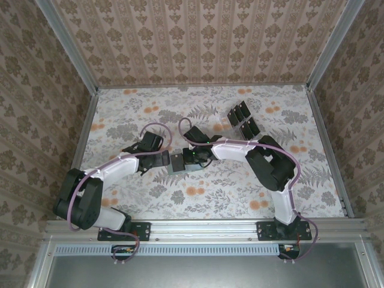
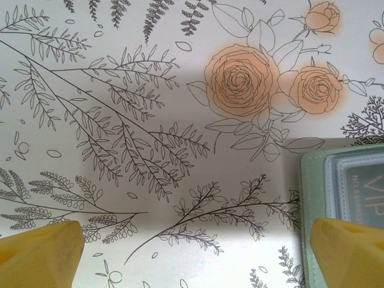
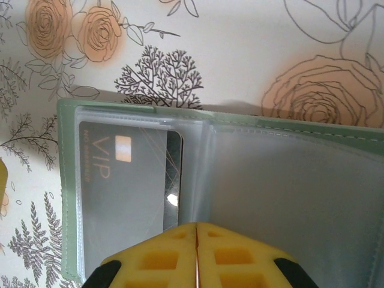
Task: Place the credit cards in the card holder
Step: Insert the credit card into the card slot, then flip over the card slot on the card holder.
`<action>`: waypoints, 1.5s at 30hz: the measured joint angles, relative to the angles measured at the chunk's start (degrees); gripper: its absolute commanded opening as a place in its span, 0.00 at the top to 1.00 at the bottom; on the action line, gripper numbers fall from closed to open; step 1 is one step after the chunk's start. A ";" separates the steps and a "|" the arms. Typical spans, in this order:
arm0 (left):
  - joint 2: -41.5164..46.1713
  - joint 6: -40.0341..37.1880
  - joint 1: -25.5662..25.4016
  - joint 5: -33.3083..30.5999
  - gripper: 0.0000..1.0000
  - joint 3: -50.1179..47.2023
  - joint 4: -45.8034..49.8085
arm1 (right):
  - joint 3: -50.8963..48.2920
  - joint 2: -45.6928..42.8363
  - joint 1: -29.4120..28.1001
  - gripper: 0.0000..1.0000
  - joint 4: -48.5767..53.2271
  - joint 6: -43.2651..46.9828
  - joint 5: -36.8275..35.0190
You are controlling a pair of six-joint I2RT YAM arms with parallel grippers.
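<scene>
- Right gripper (image 3: 197, 255): pads pressed together over the inside of the open card holder (image 3: 258, 174), by its centre fold. Whether a thin card sits edge-on between them, can't tell.
- Left gripper (image 2: 195, 258): fingers wide apart, holding nothing. One fingertip (image 2: 351, 252) is over the holder's edge nearest that arm, the other out over bare table (image 2: 120, 90) beside the holder.
- One VIP card (image 3: 120, 186) lies in the holder's left clear sleeve. Its inner edge seems to poke past the sleeve mouth toward the fold, so prob. not fully seated.
- Other credit cards (image 1: 243, 119): dark cluster well apart from the holder, beyond it and to its right.
- Risks:
  - The holder looks light & unpinned, so a push on the card could slide the whole holder instead of seating the card.
  - An angled push could jam the card or buckle the sleeve film.
  - The left fingertip dropping onto the holder's edge could tip it.
- Hidden:
  - The card's near end & the holder's near edge are mostly out of sight in the right wrist view.
  - The holder's right half is cut off in the right wrist view.
  - From the top, both grippers crowd the holder, so contact is unreadable.
  - The far cards are too small to count.
</scene>
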State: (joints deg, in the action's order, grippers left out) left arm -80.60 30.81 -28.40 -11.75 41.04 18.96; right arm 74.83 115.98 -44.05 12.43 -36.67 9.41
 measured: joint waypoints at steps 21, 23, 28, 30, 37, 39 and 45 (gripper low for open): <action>0.74 -1.07 0.00 2.23 0.00 -0.07 -0.11 | 0.44 -5.86 0.13 0.56 1.29 1.01 -0.50; 0.98 -1.07 -0.02 2.60 0.00 -0.35 -0.13 | 0.44 -5.99 0.37 0.56 1.57 1.86 -0.59; 1.60 -1.05 -0.11 3.02 0.00 -1.16 -0.11 | 0.74 -5.29 0.74 0.55 3.78 4.07 -1.33; 1.60 -1.05 -0.11 3.02 0.00 -1.22 -0.11 | 1.33 -4.39 0.92 0.55 4.76 5.09 -1.77; 1.62 -1.03 -0.46 3.02 0.00 -1.27 -0.15 | 3.10 -2.12 1.70 0.52 7.58 7.87 -3.58; 1.62 -1.03 -0.55 3.02 0.00 -1.27 -0.15 | 3.15 -1.79 1.86 0.48 7.61 8.28 -4.15; 1.62 -1.05 -0.87 3.13 0.00 -1.27 -0.57 | 2.82 -0.57 1.92 0.46 7.30 8.17 -4.52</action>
State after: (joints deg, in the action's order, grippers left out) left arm -78.98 29.76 -29.28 -8.62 39.77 18.39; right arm 77.65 115.42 -42.13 19.73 -28.49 4.89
